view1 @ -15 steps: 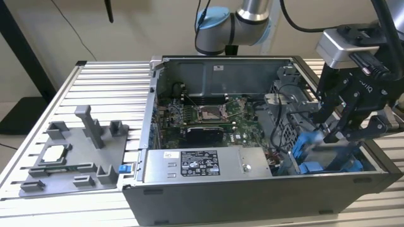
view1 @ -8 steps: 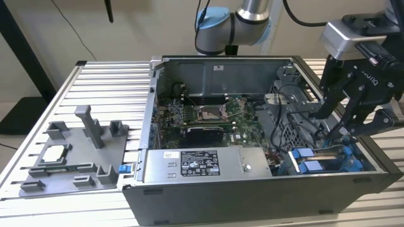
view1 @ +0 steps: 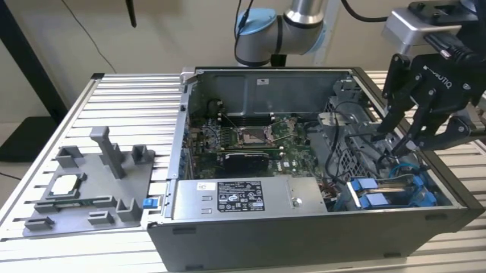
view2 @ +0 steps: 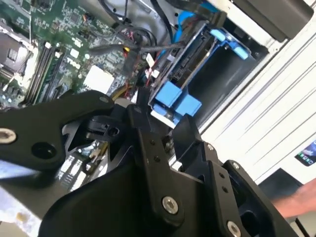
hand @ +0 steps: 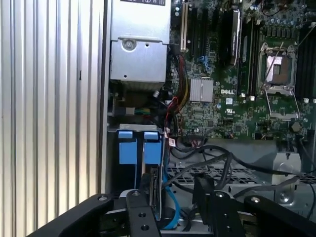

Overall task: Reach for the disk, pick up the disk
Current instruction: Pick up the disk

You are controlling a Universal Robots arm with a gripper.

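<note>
1. The open computer case [view1: 304,239] stood on the slatted bench [view1: 114,102], toward its edge at the exterior view's right.
2. The disk [view1: 377,192], in its blue frame, sat on edge in the drive bay at the case's near corner, at the exterior view's right, close to the grey power supply box [view1: 243,199].
3. The tool [view1: 395,139] hung above that bay, fingers spread apart, holding nothing.
4. A grey fixture plate [view1: 91,193] lay near the bench's opposite edge.

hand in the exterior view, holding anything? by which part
Nothing is held: the hand hangs open above the case, with the disk inside it.
</note>
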